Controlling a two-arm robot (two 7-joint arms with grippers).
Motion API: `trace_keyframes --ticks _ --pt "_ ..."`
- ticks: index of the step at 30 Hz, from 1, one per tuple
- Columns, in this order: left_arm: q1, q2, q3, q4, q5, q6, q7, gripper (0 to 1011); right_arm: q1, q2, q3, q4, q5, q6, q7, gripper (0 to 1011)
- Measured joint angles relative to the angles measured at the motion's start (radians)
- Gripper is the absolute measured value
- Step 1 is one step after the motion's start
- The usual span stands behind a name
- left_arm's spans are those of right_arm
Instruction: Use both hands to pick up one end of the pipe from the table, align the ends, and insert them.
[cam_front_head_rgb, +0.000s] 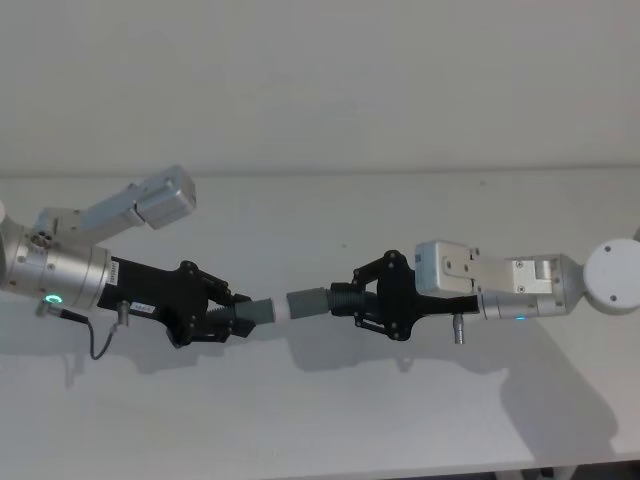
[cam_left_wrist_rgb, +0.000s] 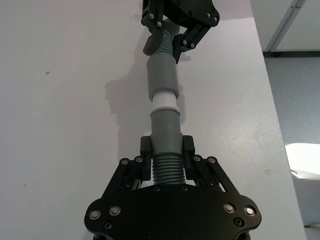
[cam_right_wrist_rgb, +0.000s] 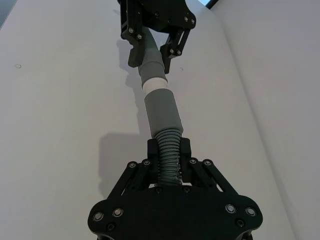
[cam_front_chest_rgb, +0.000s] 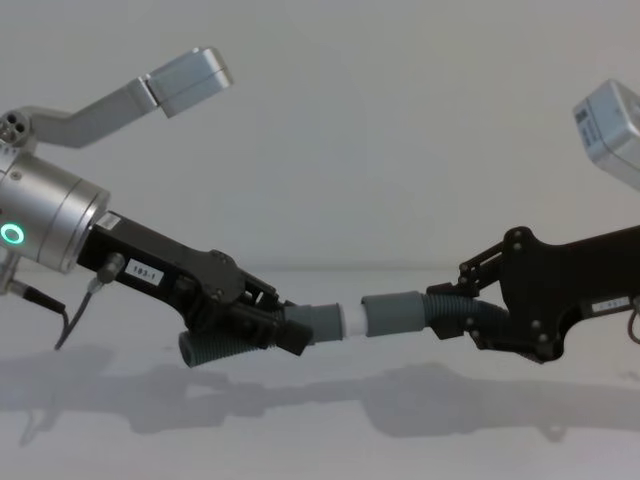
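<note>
Head view tells you both pieces are lifted off the table (cam_front_head_rgb: 300, 420): left gripper (cam_front_head_rgb: 236, 318) clamps the white-tipped piece (cam_front_head_rgb: 262, 313), right gripper (cam_front_head_rgb: 352, 296) clamps the cuffed piece (cam_front_head_rgb: 318, 301). Tip meets cuff; you've yet to push fully home.

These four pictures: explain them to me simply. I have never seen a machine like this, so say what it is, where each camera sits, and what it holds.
This is a two-armed robot working above a plain white table. The head view looks down from above, the chest view looks across from lower down, and each wrist view looks along one arm's own claw.

The left gripper is shut on the grey pipe piece with the white tip. The right gripper is shut on the ribbed part of the other piece, whose wide grey cuff faces that tip.

Both pieces are held in the air, roughly lined up. The white tip meets the cuff's mouth, and part of it is visible outside.
</note>
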Motion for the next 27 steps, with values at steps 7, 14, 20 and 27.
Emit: trace_keyframes --ticks 7,14,20,27 --pt "-0.002 -0.008 0.004 0.013 -0.008 -0.003 0.001 321 0.0 0.0 0.0 0.0 0.0 0.0 0.0 215" --pt "-0.003 -0.016 0.007 0.023 -0.016 -0.004 0.01 321 0.0 0.0 0.0 0.0 0.0 0.0 0.0 214" --pt "-0.003 -0.019 0.01 0.026 -0.021 -0.003 0.017 321 0.0 0.0 0.0 0.0 0.0 0.0 0.0 215" --pt "-0.004 -0.021 0.012 0.027 -0.028 -0.001 0.028 321 0.0 0.0 0.0 0.0 0.0 0.0 0.0 214"
